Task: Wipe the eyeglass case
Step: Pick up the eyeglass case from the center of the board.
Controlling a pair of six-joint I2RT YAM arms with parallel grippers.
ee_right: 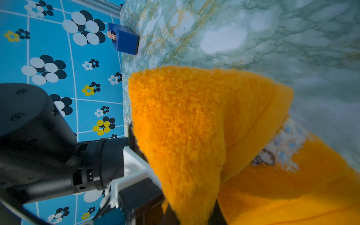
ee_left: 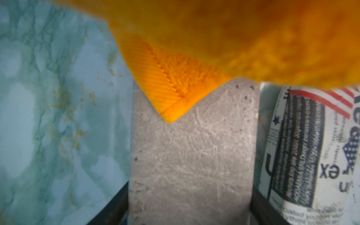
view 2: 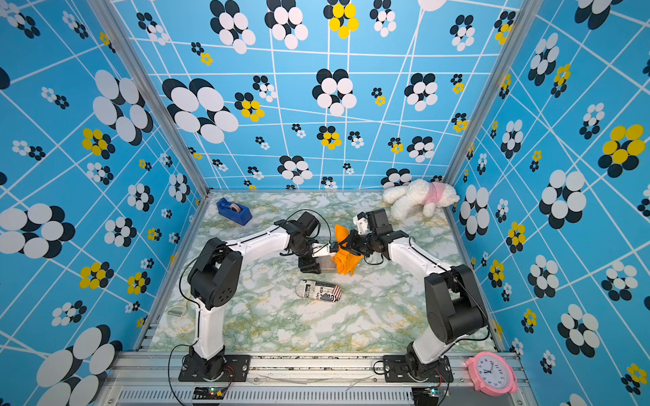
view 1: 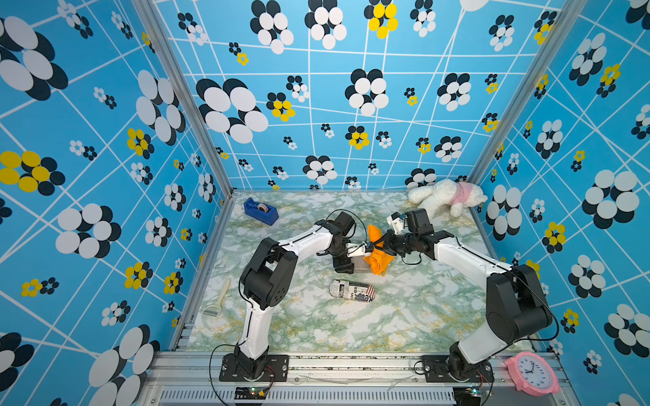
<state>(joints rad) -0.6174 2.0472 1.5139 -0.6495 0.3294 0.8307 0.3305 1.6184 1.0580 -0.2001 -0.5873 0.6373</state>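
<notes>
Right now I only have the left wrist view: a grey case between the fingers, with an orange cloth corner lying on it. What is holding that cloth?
Observer: The right gripper has the orange cloth pinched. The cloth hangs over the free end of the grey case.
Operator: I also see a printed pouch beside the case. Is anything else out there?
Observer: A blue tape dispenser sits in the back left corner.
Operator: And on the right?
Observer: A white plush toy in a pink top lies in the back right corner.
</notes>
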